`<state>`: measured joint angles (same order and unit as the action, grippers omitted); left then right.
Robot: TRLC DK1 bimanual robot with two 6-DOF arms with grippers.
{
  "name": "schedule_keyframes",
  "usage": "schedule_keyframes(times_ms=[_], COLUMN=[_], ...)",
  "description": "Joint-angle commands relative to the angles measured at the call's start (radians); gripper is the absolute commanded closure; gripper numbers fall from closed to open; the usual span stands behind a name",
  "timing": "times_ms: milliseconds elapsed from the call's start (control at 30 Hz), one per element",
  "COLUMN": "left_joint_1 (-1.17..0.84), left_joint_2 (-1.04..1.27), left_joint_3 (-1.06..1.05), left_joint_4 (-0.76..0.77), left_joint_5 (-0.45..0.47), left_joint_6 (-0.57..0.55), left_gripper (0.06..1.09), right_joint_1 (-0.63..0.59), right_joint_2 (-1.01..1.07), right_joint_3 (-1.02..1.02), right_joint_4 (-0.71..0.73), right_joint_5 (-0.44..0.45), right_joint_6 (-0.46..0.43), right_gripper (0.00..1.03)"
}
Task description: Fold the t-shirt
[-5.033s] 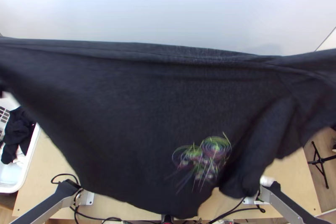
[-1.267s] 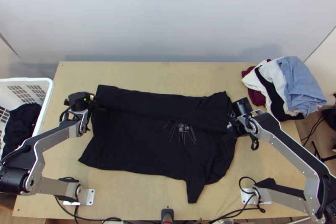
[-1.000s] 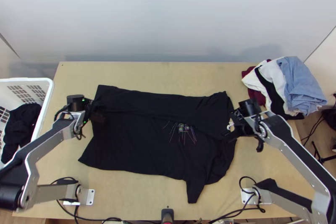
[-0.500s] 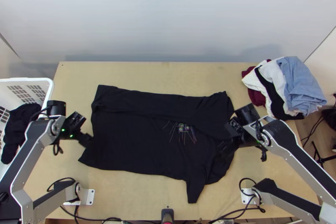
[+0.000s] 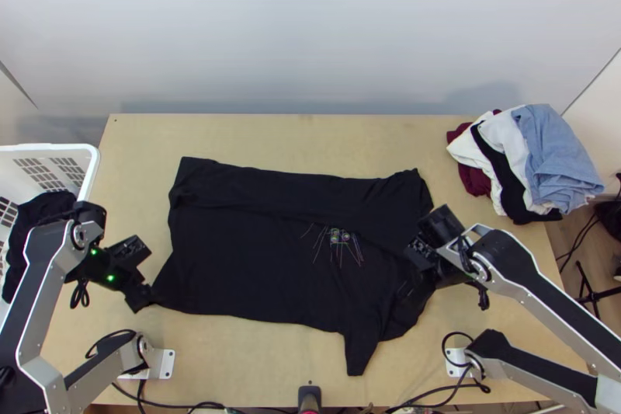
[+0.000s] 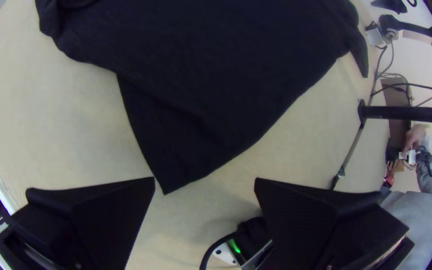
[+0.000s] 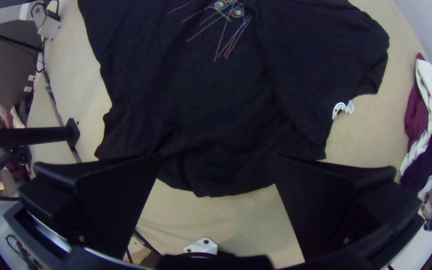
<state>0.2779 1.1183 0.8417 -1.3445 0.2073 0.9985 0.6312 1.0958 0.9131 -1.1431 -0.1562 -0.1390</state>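
The black t-shirt (image 5: pixel 256 259) lies on the table with its far side folded over toward the middle, a small colored print showing and one sleeve sticking out toward the near edge. My left gripper (image 5: pixel 147 297) is at the shirt's near left corner. In the left wrist view that gripper (image 6: pixel 204 182) is open, the shirt's corner (image 6: pixel 171 170) just beyond the gap. Over the shirt's right end is my right gripper (image 5: pixel 415 282). The right wrist view shows this gripper (image 7: pixel 218 160) open, with the shirt's edge (image 7: pixel 216 175) between and beyond its fingers, not pinched.
A white basket (image 5: pixel 89 161) with dark cloth stands past the table's left edge. A pile of clothes (image 5: pixel 528 158) lies at the table's far right corner. Bare wood (image 5: pixel 310 134) runs along the far edge. Cables lie by both arm bases.
The shirt, earlier held up high across the view, now lies on the table. Since then my left gripper has moved off its far left corner toward the near one; my right gripper has moved slightly nearer.
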Motion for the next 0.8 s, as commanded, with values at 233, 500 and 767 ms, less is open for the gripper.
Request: schedule_keyframes(times_ms=[233,500,767], left_joint_1=[0.138,0.132,0.121], left_joint_2=[-0.038,-0.075,-0.080], left_joint_3=[-0.168,-0.228,-0.242], left_joint_4=[0.127,0.157,0.240], left_joint_5=[0.003,0.003,0.007], left_joint_6=[0.177,0.178,0.123], left_gripper=[0.12,0.12,0.12], right_joint_1=[0.249,0.295,0.311], right_joint_2=[-0.001,-0.017,-0.020], right_joint_3=[0.001,0.046,0.053], right_joint_4=[-0.136,-0.214,-0.236], right_joint_5=[-0.002,-0.002,-0.006], right_joint_6=[0.030,0.033,0.047], right_gripper=[0.04,0.04,0.04])
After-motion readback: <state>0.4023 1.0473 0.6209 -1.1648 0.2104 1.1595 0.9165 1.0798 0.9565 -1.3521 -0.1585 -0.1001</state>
